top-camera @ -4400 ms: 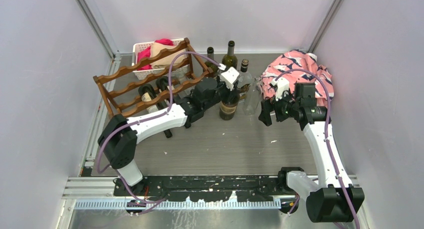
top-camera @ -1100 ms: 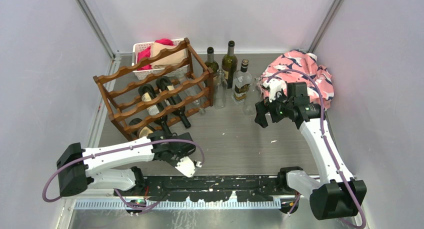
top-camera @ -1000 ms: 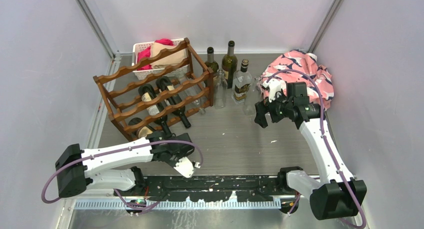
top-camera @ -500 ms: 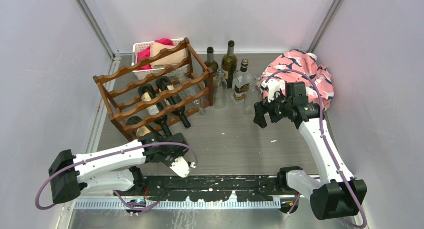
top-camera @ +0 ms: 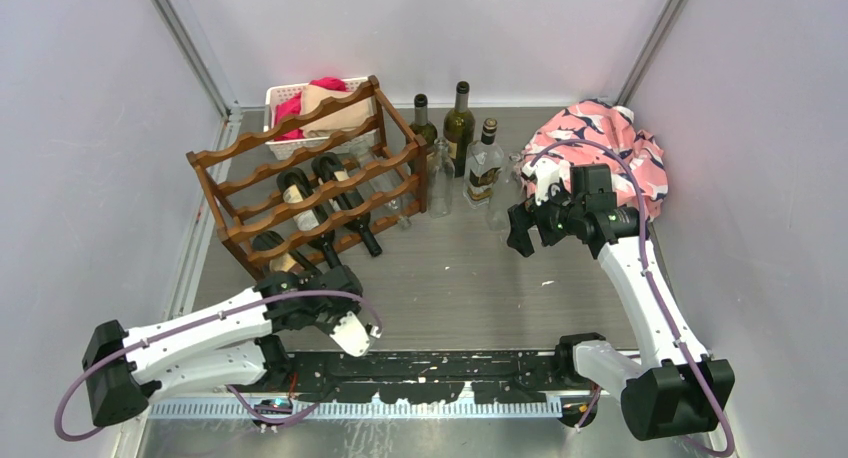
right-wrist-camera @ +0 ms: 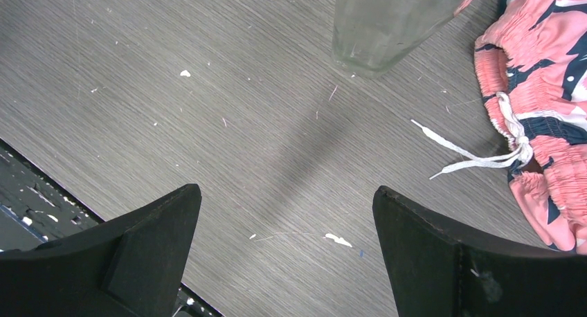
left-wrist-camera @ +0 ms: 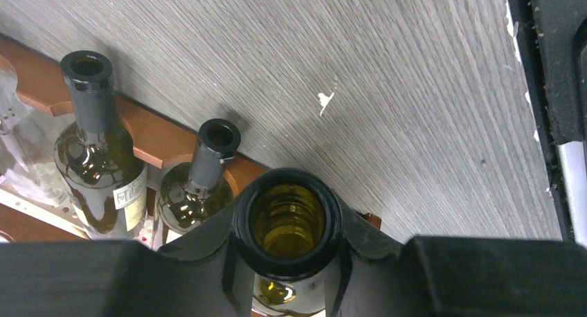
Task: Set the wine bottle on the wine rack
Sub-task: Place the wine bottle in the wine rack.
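Gripping the wine bottle by its neck, the left gripper held it lying in the lowest tier of the rack near the table's left edge, while the right gripper hung wide open above the table beside pink shorts toward its far right corner.

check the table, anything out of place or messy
Pink patterned shorts lie heaped at the table's back right beside the standing bottles, odd among wine things. White flecks litter the surface. Nothing looks spilled or broken.
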Robot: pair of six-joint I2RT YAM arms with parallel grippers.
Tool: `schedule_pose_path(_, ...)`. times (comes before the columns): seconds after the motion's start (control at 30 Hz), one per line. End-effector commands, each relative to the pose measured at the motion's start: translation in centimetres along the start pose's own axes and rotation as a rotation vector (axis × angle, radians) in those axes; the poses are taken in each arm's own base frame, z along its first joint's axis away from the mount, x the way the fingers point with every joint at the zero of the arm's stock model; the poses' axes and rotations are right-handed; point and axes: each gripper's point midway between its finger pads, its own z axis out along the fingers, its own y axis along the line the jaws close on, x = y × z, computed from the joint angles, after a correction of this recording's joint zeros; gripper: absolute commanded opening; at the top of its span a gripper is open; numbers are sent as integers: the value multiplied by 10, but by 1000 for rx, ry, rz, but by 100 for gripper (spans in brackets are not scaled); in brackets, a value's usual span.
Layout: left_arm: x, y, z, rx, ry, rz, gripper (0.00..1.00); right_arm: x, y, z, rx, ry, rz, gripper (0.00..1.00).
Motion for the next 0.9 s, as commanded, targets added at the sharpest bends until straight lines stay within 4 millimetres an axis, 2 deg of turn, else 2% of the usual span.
schedule_pose_path(0.0, 17, -13, -3, 18, 56, -3, 34, -7, 1, 1, -9, -28, -30, 100)
schedule_pose_path(0.23, 28, -19, 4, -19, 81, -10, 42, -8, 2, 2, -15, -29, -30, 100)
schedule_pose_path(0.27, 30, -20, 5, -31, 86, -11, 47, -7, 3, 2, -18, -28, -31, 100)
schedule_pose_path(0.43, 31, -21, 6, -72, 68, -36, 51, -8, 4, 2, -20, -29, -35, 100)
schedule_pose_path(0.47, 32, -21, 5, -78, 66, -44, 56, -8, 4, 2, -20, -29, -34, 100)
schedule_pose_path(0.6, 28, -16, 0, -99, 43, -80, 93, -8, 4, 2, -19, -29, -34, 100)
schedule_pose_path(0.63, 27, -16, -1, -95, 34, -90, 98, -8, 4, 2, -20, -29, -35, 100)
schedule_pose_path(0.87, 13, -15, -12, -63, -49, -118, 100, -7, 4, 2, -19, -27, -36, 100)
